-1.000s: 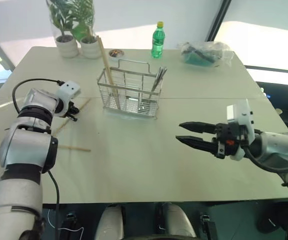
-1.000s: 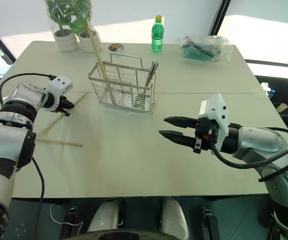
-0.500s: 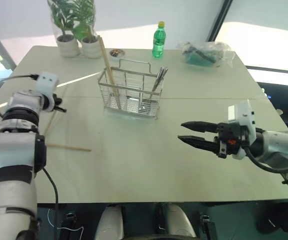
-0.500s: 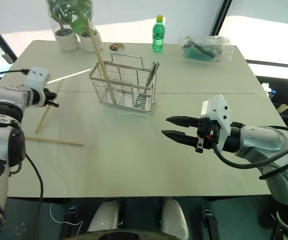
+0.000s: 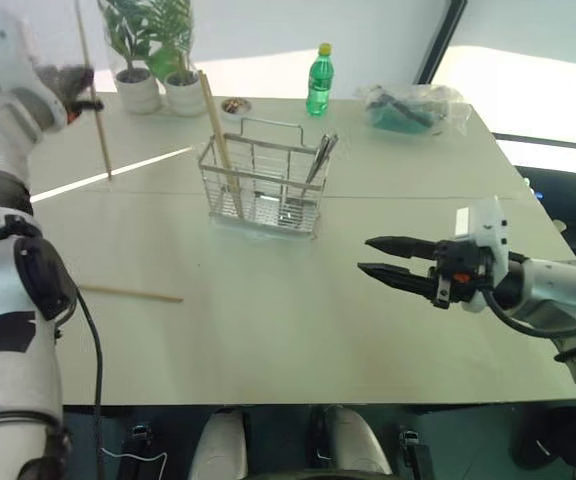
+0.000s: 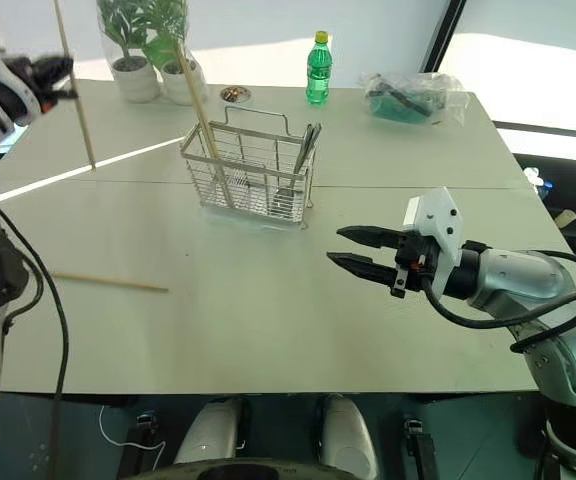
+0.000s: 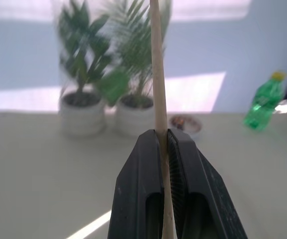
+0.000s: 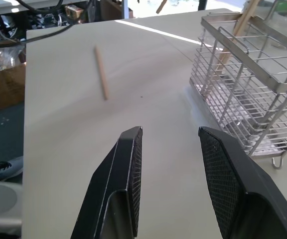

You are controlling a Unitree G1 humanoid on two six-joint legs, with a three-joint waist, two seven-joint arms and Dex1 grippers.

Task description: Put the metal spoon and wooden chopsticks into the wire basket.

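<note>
- The left gripper [image 7: 162,144] is clamped on one wooden chopstick [image 5: 94,105], which passes straight up between its two fingers. The hand is raised at the far left of the table.
- The held chopstick hangs almost upright. Its lower tip is well above the table [image 5: 268,310].
- The wire basket [image 5: 258,185] stands to the right of that hand, on the far middle of the table. The coming move looks like a carry to the right with the stick kept upright, then a drop through the open top.
- In the basket a second chopstick [image 6: 200,120] already leans, and the metal spoon [image 5: 315,165] appears to stand in the right end, its bowl hidden behind the wire.
- A third chopstick [image 5: 128,293] lies flat on the near left of the table, its long axis running left to right. It is well apart from both hands, but the left arm is on its side.
- The right gripper [image 5: 373,258] hovers over the near right of the table, jaws parted and empty, pointing left.
- The left wrist view shows the grip itself, the stick pinched between the pads. The head views show instead the stick's lower part and where the basket lies from it.
- The right wrist view shows the basket's grid close up and the lying stick beyond the fingers.
</note>
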